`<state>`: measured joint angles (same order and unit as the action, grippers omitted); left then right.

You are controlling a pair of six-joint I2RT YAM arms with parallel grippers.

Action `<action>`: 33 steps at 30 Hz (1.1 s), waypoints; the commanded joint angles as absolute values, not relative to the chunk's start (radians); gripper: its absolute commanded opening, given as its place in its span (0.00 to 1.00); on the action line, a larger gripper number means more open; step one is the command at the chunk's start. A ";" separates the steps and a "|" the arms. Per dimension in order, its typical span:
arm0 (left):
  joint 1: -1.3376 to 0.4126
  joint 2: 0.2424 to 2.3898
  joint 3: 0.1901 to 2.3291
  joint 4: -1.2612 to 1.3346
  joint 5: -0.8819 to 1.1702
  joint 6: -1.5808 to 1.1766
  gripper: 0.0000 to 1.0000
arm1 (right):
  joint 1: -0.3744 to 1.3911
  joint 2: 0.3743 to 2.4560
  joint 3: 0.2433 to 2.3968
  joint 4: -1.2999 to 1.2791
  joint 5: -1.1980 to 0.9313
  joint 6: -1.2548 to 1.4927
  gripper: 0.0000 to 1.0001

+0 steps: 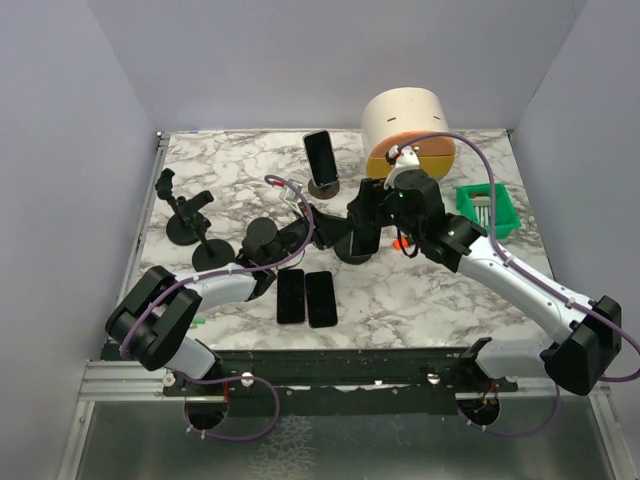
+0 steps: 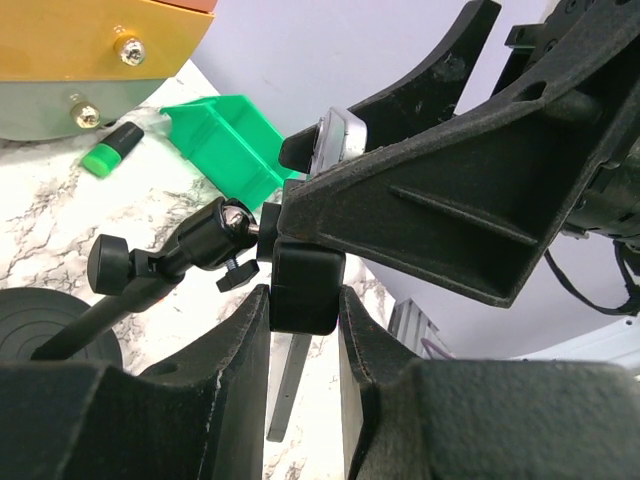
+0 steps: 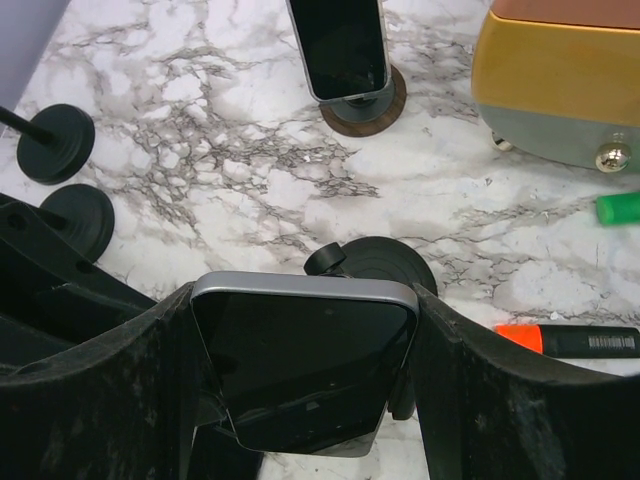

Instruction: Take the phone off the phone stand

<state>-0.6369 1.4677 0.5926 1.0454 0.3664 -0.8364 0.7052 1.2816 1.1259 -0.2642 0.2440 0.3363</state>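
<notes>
The phone (image 3: 305, 360) is being gripped by the right gripper (image 3: 305, 385), jaws clamped on its two side edges. It is being held upright at the middle of the table (image 1: 430, 290), just over the round base of the phone stand (image 3: 385, 265). The stand's black holder block is being pinched by the left gripper (image 2: 305, 340), jaws pressed against both its sides. Whether the phone is seated in the holder cannot be told. Behind, a second phone (image 1: 320, 155) is being propped on another stand, and two flat phones (image 1: 305, 298) are lying near the front edge.
</notes>
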 commanded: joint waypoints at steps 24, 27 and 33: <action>-0.544 1.456 0.561 1.007 0.316 -0.910 0.02 | 0.660 1.218 1.103 -0.393 0.227 0.373 0.00; -0.563 1.428 0.577 0.964 0.324 -0.832 0.25 | 0.660 1.243 1.137 -0.414 0.226 0.373 0.00; -0.601 1.375 0.619 0.866 0.316 -0.713 0.55 | 0.660 1.283 1.199 -0.446 0.224 0.376 0.00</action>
